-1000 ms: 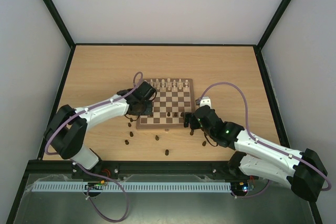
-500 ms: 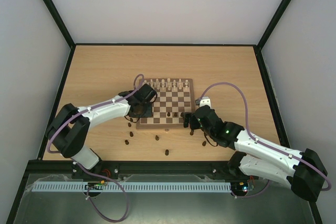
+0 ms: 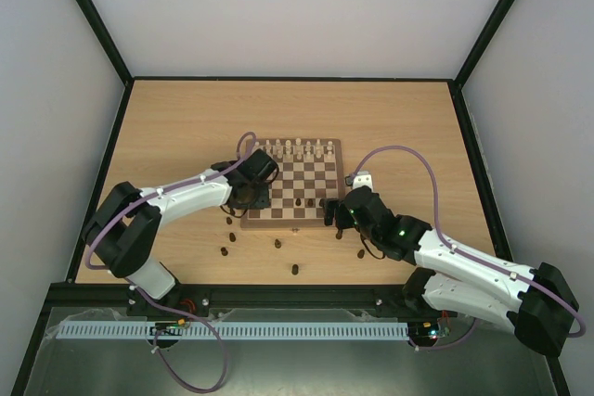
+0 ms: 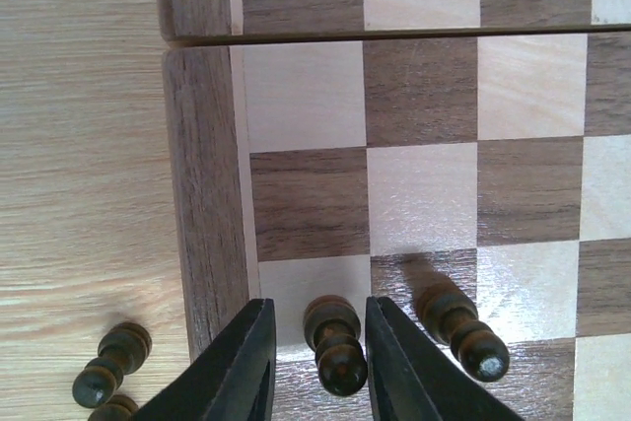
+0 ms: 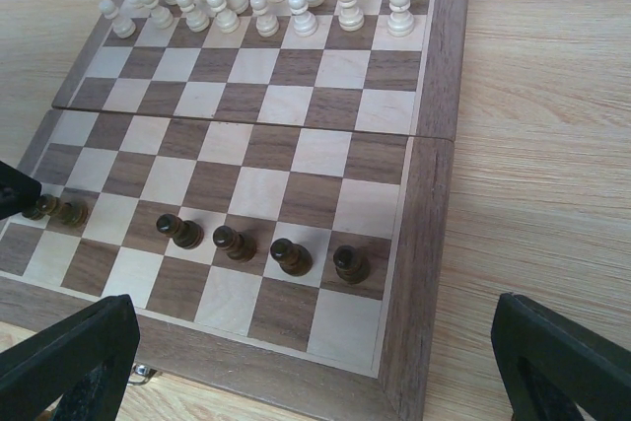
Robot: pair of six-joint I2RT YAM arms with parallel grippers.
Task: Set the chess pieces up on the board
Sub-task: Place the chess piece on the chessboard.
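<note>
While the left gripper (image 4: 318, 308) hangs over the near left corner of the board (image 4: 202, 214), its fingers stand slightly parted around an upright dark pawn (image 4: 335, 347) in the column beside the frame, with a sliver of gap on one side. The right gripper (image 5: 314, 308), spread wide, hovers empty above the board's near right edge.

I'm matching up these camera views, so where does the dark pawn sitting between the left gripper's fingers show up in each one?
Top view: cannot be made out; the left gripper covers it.
Left wrist: the dark pawn stands bottom centre, between the two black fingers.
Right wrist: at the far left edge, the leftmost of two pawns.
Shared landmark: the board's left border, right beside the pawn.
</note>
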